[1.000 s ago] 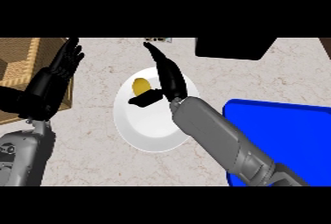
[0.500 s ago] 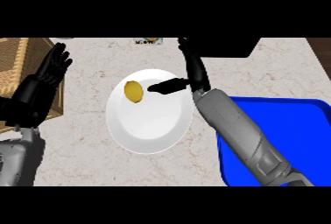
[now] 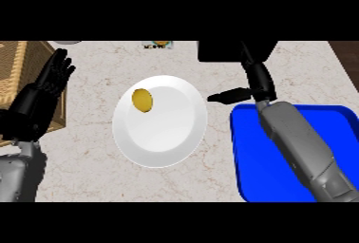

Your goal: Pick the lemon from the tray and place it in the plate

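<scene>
Head view shows the lemon (image 3: pixel 142 100) lying in the white plate (image 3: pixel 168 147), so the placing looks done. The right hand (image 3: pixel 257 80), open and holding nothing, is beside the plate above the blue tray (image 3: pixel 242 156); left hand (image 3: pixel 49 83) rests open
</scene>
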Controlling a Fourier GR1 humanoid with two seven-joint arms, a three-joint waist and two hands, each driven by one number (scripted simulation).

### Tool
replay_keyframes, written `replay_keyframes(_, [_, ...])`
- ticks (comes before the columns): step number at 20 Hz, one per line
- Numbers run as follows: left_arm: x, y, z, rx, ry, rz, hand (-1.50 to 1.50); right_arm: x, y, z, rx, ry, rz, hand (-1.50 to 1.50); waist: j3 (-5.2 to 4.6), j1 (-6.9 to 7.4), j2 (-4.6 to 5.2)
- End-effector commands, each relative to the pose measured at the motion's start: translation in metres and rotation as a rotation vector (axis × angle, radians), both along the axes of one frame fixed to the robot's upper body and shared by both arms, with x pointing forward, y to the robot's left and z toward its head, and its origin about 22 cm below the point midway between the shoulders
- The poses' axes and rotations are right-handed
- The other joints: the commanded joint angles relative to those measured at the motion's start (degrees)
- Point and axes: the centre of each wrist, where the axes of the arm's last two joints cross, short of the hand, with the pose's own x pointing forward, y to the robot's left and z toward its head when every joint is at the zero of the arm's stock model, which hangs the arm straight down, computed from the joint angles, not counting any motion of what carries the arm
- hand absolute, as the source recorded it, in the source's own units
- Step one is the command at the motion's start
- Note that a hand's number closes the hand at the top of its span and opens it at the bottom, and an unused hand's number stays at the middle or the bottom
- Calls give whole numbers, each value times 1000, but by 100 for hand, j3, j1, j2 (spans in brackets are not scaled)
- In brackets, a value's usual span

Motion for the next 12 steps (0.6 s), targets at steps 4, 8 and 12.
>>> replay_keyframes(4, [4,-8,3,3,-6,-1,0,1,-56,6,-35,-5,4,-150,0,9,5])
replay_keyframes(8, [-14,-5,2,11,-13,0,0,-9,-97,-2,-44,-7,3,-150,0,21,-1])
replay_keyframes(12, [-10,6,-1,20,-15,7,0,-9,-116,-6,-86,-64,-26,-150,1,45,7])
